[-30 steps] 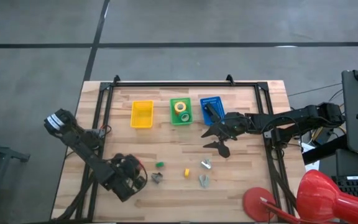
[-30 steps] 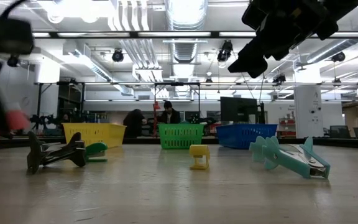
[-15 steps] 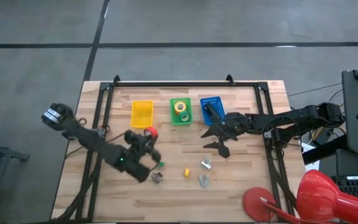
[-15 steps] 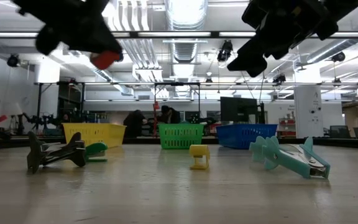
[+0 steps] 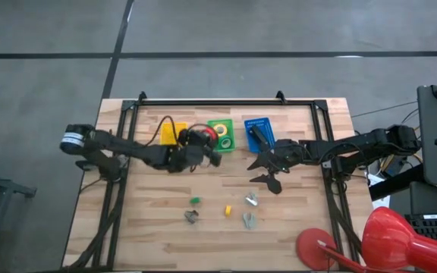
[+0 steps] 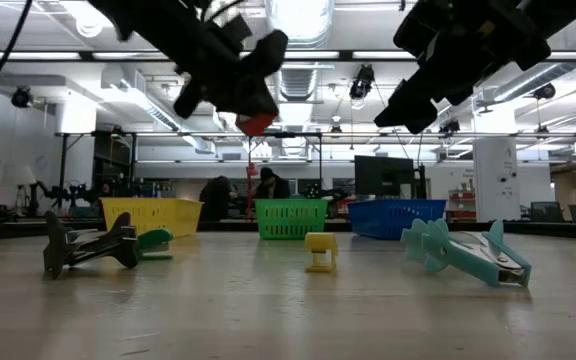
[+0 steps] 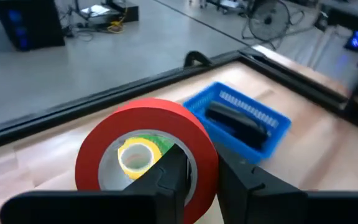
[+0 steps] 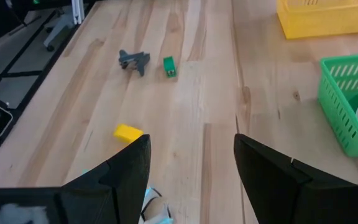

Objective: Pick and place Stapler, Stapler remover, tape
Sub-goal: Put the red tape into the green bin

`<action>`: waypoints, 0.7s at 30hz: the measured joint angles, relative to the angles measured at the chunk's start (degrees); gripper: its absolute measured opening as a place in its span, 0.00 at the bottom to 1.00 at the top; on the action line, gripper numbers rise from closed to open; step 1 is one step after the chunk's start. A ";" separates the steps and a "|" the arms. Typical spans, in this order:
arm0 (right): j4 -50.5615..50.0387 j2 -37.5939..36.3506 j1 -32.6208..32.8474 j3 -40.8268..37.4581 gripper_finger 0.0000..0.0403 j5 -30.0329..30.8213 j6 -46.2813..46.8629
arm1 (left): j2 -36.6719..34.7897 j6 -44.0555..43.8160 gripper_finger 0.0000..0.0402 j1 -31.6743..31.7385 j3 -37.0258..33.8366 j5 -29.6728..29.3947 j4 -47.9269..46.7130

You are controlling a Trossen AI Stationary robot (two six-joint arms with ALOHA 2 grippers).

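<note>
My left gripper (image 5: 203, 149) holds a red tape roll (image 7: 148, 155) in the air beside the green basket (image 5: 220, 136). That basket holds yellow and green tape rolls (image 5: 220, 130). The dark stapler (image 5: 258, 135) lies in the blue basket (image 5: 258, 130). My right gripper (image 5: 268, 171) hangs open over the table near the blue basket, with nothing between its fingers. A dark staple remover (image 5: 191, 217) rests on the table near the front, with teal ones (image 5: 249, 220) to its right. My left gripper pinches the red roll's ring wall (image 7: 205, 163), with one finger (image 7: 171, 182) inside the open centre and the other (image 7: 248, 186) outside. The fingers come from the table's left, slanting slightly down. The roll is lifted clear and shows below the fingers in the low view (image 6: 255, 123).
A yellow basket (image 5: 171, 130) stands at the far side, partly under my left arm. Small green (image 5: 194, 200) and yellow (image 5: 227, 210) pieces lie on the wood near the removers. A red lamp (image 5: 389, 239) stands on the table's near right corner.
My left gripper has swung from the table's near left corner up and toward the far side and right, ending beside the green basket. It has turned about on the way and kept the red tape roll lifted clear throughout.
</note>
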 joint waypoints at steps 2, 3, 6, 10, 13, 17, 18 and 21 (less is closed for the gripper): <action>-0.05 0.00 0.00 -0.46 0.56 -0.02 0.05 | 1.43 -1.27 0.17 2.24 0.00 1.14 1.87; -0.09 0.00 0.00 -0.62 0.56 0.00 0.26 | 2.29 -1.95 0.17 3.05 -0.01 1.64 2.64; 0.19 -0.02 0.00 -0.69 0.56 0.01 0.60 | 5.51 -2.51 0.18 4.46 0.03 2.82 6.22; 0.22 -0.04 0.00 -0.69 0.55 0.01 0.61 | 10.30 -2.44 0.18 5.14 1.08 6.06 11.30; 0.28 -0.04 0.00 -0.69 0.55 0.01 0.46 | 13.71 -1.78 0.18 5.24 3.01 6.13 12.22; 0.44 -0.07 0.00 -0.69 0.55 0.01 0.56 | 17.68 -0.40 0.18 5.62 5.72 7.48 11.92; 0.42 -0.07 0.00 -0.69 0.55 0.01 0.64 | 18.62 0.41 0.18 5.62 6.29 7.47 11.79; 0.41 -0.09 0.00 -0.69 0.55 0.01 0.66 | 20.45 0.60 0.18 5.67 7.74 7.82 10.91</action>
